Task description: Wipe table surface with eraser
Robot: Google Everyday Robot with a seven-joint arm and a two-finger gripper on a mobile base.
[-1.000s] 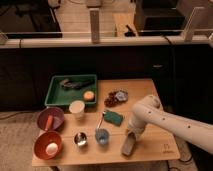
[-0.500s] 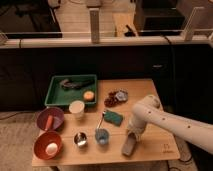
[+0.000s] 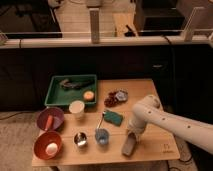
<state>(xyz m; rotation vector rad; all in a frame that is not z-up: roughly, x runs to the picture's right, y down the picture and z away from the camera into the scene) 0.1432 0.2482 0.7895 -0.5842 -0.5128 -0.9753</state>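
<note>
Grey-tan oblong eraser (image 3: 128, 147) (just below the pincer (image 3: 133, 135)) on pale wooden table surface (image 3: 112, 153), near its front edge.

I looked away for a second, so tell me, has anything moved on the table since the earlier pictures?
Nothing has visibly changed. The gripper is down at the eraser near the front edge of the table, in the same spot as before. Everything else on it stayed where it was.

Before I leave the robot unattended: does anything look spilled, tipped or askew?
Nothing stands out: no spill shows on the light wooden tabletop. The gripper sits near the front edge, directly above the small grey-tan eraser block.
</note>
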